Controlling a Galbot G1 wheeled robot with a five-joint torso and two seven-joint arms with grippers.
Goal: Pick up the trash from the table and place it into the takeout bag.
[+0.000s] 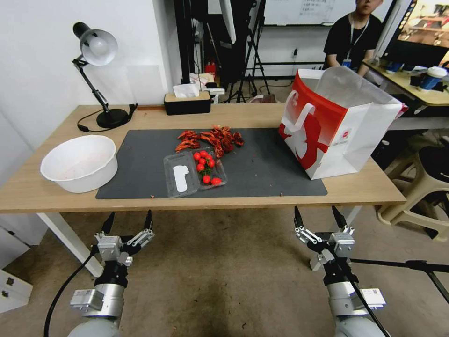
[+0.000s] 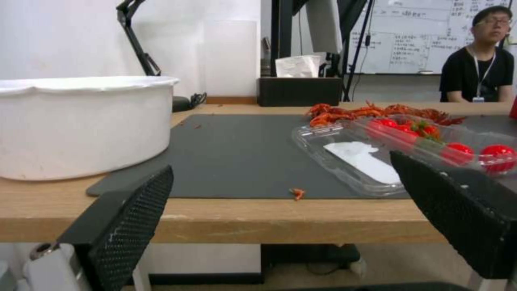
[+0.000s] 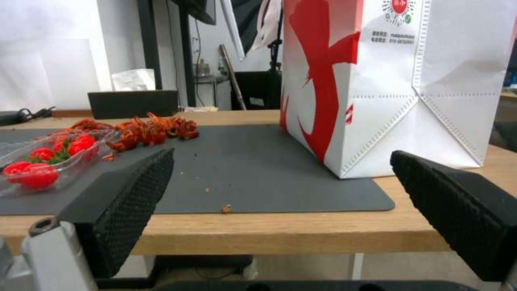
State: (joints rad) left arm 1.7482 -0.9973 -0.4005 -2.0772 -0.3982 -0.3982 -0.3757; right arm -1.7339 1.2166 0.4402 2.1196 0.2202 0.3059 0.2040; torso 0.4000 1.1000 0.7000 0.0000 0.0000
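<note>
I hold both grippers, left gripper (image 1: 129,221) and right gripper (image 1: 319,217), spread open below the table (image 1: 42,187) edge; the takeout bag (image 1: 336,126) stands nearer my right.

Bag side panel: the takeout bag (image 3: 398,81) carries a small round red-and-green code print with two lines of tiny print under it, too small to read.
Bag front: a red figure print on white, no legible words.
Whiteboard (image 2: 415,36): handwritten lines, illegible.
</note>
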